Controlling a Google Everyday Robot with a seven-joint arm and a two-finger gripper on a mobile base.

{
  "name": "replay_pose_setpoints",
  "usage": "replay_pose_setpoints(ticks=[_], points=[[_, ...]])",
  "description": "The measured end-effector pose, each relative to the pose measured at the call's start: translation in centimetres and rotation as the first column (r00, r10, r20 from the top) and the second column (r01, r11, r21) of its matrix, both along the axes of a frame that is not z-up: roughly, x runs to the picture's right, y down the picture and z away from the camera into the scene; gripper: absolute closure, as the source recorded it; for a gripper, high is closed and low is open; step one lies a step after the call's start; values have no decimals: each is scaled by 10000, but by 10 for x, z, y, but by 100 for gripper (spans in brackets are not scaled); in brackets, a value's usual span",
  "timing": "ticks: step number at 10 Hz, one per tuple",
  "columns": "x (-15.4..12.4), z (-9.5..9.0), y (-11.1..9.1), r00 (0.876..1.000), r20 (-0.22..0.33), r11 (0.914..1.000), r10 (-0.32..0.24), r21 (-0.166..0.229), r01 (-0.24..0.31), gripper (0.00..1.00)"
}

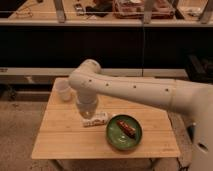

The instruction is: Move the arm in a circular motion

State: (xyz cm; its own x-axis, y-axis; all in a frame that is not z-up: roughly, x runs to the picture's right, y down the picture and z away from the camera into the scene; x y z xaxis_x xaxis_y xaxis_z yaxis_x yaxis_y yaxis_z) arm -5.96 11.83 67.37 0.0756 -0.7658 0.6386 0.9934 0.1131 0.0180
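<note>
Jaws sit at the low end of the large cream-white robot arm of thick rounded tube segments (135, 92), well above the tabletop and a pale wrapped packet (97, 119); whether they are apart or together I cannot tell; the arm reaches in from the right, bends at a bulbous joint and drops straight down; the circular sweep looks under way, and the next arc calls for clearance from a white cup (63, 91) and a round green bowl (115, 141) holding a brown bar (126, 128); the light wooden tabletop (57, 137) stands on speckled floor before dark cabinets.
</note>
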Motion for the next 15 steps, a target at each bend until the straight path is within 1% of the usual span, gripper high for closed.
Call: replay_pose_setpoints(ticks=[1,2,3,4,5,6,7,8,9,10,11,12,13,14,15], points=[[31,-13,-2,9962,-671,9984,550,176,-540,100],[81,-32,-14,9730,-1687,9872,1577,523,-1510,100],[113,-43,-24,9464,-2341,9747,2225,742,-2108,100],[136,-50,-36,9205,-2754,9607,2770,966,-2602,100],[167,-56,-56,8767,-3326,9376,3476,1231,-3251,100],[188,-56,-76,8391,-3673,9159,4012,1447,-3745,100],[199,-51,-91,8125,-3884,9000,4348,1546,-4077,100],[206,-39,-110,7861,-4061,8836,4660,1678,-4371,100],[198,-11,-131,7704,-4111,8712,4873,1693,-4607,100],[176,19,-142,7780,-3969,8708,4871,1522,-4675,100],[135,61,-151,8055,-3626,8802,4687,1148,-4605,100],[108,85,-154,8275,-3340,8887,4513,845,-4505,100],[86,108,-159,8504,-3064,9007,4278,660,-4293,100],[47,133,-164,8952,-2534,9278,3666,286,-3719,100],[4,147,-171,9408,-1845,9574,2842,22,-2888,100]])
